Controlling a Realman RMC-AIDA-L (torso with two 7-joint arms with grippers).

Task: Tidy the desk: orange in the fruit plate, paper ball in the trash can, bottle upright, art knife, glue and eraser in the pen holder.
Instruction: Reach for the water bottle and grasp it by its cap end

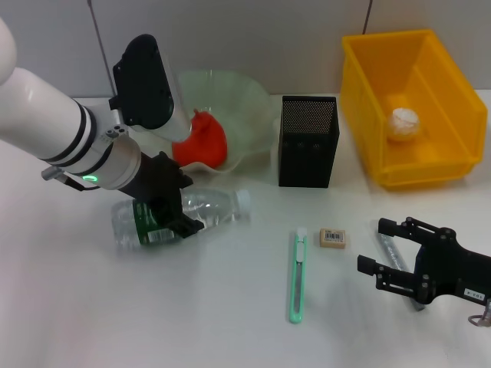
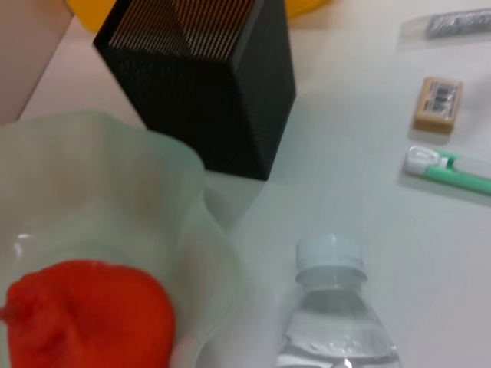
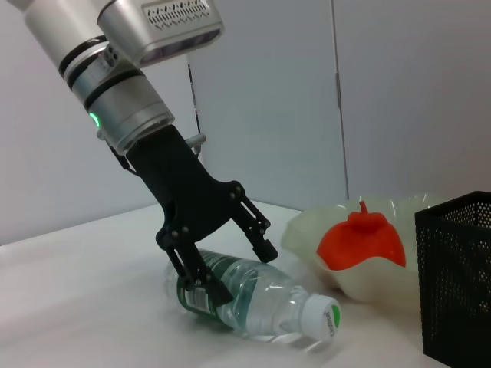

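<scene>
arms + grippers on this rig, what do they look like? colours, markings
Left arm: glossy white tube links, black bands at the wrist, a silver-grey cuff with a small green light, and a black wrist camera housing. The left gripper is matte black with slim linkage fingers. The right gripper is the same black linkage type, with a small white label on its body.

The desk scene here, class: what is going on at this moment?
The left gripper is down over the clear plastic water bottle, which lies on its side on the white desk, open fingers straddling its green label. The orange fruit already sits in the pale green wavy plate, and the paper ball is in the yellow bin. The green art knife, eraser and glue stick lie outside the black mesh pen holder. The right gripper hovers open over the glue stick.
</scene>
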